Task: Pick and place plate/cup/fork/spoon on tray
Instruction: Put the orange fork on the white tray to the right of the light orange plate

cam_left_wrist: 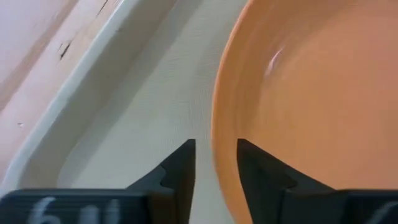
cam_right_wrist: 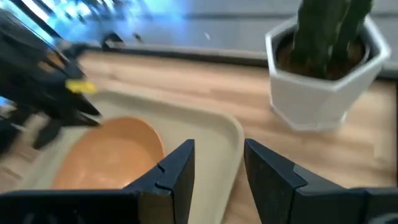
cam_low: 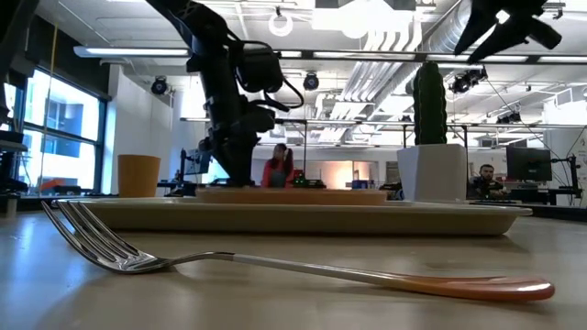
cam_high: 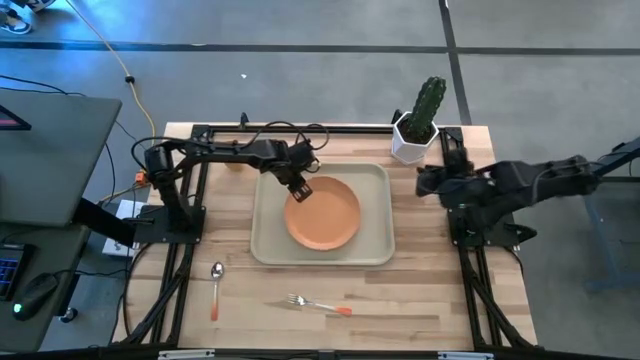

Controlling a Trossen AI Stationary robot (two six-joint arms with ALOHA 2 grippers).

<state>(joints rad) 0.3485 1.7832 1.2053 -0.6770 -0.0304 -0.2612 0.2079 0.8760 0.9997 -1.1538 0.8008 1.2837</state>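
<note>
The orange plate (cam_high: 325,215) lies flat in the beige tray (cam_high: 375,250) at the table's middle. My left gripper (cam_high: 298,188) stands at the plate's far left rim, partly open, and also shows in the low view (cam_low: 234,151). The spoon (cam_high: 216,285) and the fork (cam_high: 320,303) lie on the bare table near the front edge. The fork fills the low view's foreground (cam_low: 303,266). The orange cup (cam_low: 138,176) stands on the table at the far left in the low view; in the high view my left arm hides it. My right gripper (cam_high: 424,181) is open and empty right of the tray. My left gripper has the plate's raised rim (cam_left_wrist: 222,165) between its two fingers, one finger (cam_left_wrist: 181,168) outside over the tray floor and one (cam_left_wrist: 256,177) inside over the plate. The fingers come from above, slanting down from the table's far left. The plate lies flat on the tray.
A white pot with a green cactus (cam_high: 415,125) stands at the far right, just beyond the tray's corner and close to my right gripper. People sit in the room behind the table (cam_low: 278,165). Bare wood lies left and in front of the tray.
</note>
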